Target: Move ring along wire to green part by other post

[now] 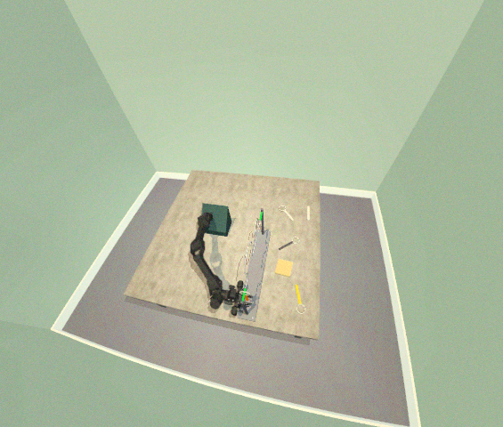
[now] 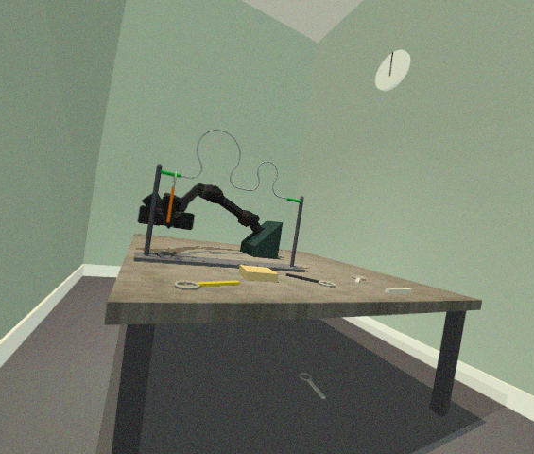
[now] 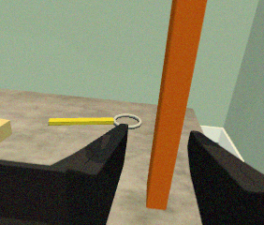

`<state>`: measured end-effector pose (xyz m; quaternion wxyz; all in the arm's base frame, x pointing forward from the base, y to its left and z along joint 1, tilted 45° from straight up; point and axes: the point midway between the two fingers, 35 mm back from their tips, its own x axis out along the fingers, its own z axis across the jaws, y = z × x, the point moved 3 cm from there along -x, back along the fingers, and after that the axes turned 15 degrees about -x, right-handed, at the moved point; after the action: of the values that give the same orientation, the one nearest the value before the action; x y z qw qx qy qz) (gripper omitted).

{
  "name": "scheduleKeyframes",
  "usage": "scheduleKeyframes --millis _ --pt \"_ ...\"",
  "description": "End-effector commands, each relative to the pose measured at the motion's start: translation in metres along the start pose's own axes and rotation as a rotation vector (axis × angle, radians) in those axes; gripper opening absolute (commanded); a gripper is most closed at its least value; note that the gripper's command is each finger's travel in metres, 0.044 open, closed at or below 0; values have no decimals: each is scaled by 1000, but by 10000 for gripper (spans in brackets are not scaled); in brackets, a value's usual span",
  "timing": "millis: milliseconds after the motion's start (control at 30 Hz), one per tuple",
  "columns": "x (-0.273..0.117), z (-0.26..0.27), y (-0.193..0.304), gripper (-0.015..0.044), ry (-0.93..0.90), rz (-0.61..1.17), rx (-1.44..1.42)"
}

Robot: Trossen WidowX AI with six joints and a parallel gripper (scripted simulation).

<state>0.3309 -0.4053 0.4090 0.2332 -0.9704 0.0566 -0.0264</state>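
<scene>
The orange handle (image 1: 247, 298) (image 2: 171, 205) (image 3: 176, 84) hangs down, nearly upright, from its ring (image 2: 175, 178). The ring is around the green part (image 2: 166, 172) next to the left post (image 2: 152, 210) in the exterior view. The thin grey wire (image 2: 216, 130) curves to the other green part (image 2: 293, 200) at the right post (image 2: 298, 229). My gripper (image 3: 157, 135) is partly open. In the wrist view the lower handle shows between the fingers, with a gap on either side. How deep it sits between them is hard to tell.
A grey base bar (image 1: 256, 261) joins the posts. Beyond it lie a yellow block (image 1: 284, 267) (image 2: 258, 272), a yellow-handled ring (image 1: 298, 295) (image 2: 218, 283) (image 3: 81, 121), a dark-handled ring (image 1: 287, 244) and pale pieces. The robot stands on a dark teal block (image 1: 216, 221).
</scene>
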Motion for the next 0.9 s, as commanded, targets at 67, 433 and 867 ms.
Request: scheduleKeyframes --millis 67,433,867 --pt "0 0 1 160 2 5 7" --pt "0 0 0 -63 0 0 0" --pt "0 -2 -13 -150 1 0 5"
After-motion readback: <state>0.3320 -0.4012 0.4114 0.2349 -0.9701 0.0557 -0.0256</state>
